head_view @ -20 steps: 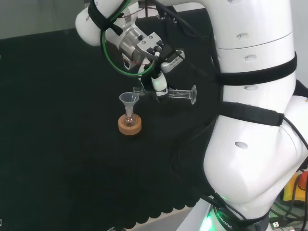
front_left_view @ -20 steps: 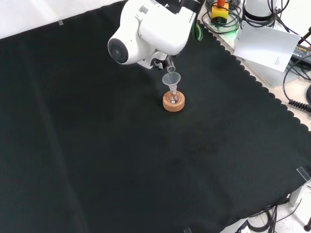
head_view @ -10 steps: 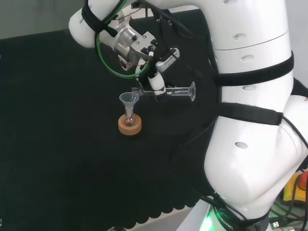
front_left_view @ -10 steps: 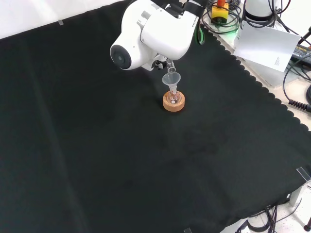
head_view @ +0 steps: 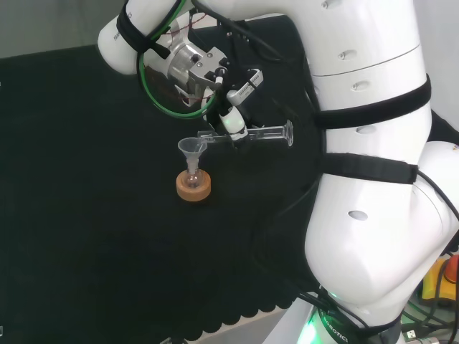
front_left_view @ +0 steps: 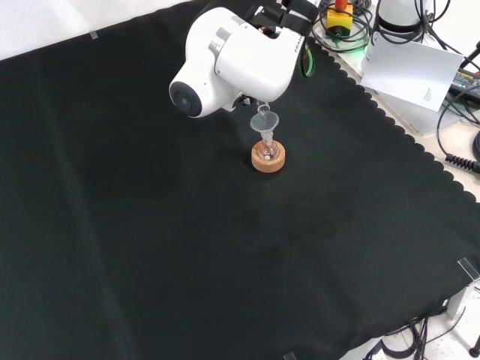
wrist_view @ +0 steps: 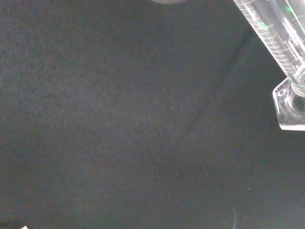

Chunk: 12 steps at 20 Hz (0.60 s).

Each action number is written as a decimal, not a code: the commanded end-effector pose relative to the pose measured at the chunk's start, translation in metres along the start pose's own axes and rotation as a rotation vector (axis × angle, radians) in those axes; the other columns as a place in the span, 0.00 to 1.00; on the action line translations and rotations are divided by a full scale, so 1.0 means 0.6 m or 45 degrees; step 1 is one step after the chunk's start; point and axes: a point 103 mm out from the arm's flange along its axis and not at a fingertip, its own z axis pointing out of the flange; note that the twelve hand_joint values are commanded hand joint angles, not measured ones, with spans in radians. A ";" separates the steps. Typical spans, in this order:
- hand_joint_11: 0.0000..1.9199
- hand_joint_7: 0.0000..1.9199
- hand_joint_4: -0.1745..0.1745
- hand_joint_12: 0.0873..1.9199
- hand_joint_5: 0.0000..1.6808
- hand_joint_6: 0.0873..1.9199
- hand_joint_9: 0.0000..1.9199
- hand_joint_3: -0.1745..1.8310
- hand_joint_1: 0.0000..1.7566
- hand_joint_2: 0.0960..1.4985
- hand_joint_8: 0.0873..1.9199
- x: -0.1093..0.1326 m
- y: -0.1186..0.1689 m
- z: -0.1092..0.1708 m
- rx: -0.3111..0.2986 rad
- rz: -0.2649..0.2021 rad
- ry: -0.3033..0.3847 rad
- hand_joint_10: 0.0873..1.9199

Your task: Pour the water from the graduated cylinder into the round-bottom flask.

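While the cylinder (head_view: pixel 251 134) is held lying almost level above the cloth (head_view: pixel 86 215), its open mouth is brought to the rim of the funnel (head_view: pixel 191 147), so that whatever runs out is caught there rather than spilled. In the head view the hand (head_view: pixel 233 123) is seen with its fingers curled round the middle of the cylinder, the foot pointing toward the arm's white links. The funnel is seated in the neck of the small round flask (front_left_view: pixel 267 151), and the flask is kept upright by a cork ring (front_left_view: pixel 268 159), since a round bottom would otherwise roll. Pouring is judged to be under way. Water cannot be made out in the glass.
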 end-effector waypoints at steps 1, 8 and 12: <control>0.64 0.52 0.00 0.36 0.58 0.51 0.74 0.09 0.72 0.73 0.50 -0.002 -0.004 -0.001 0.017 0.017 -0.003 0.00; 0.64 0.52 0.00 0.36 0.58 0.51 0.74 0.09 0.72 0.73 0.50 -0.005 -0.007 -0.001 0.023 0.032 -0.023 0.00; 0.64 0.52 0.00 0.36 0.58 0.51 0.74 0.09 0.72 0.73 0.50 0.002 -0.011 -0.006 0.031 0.053 -0.042 0.00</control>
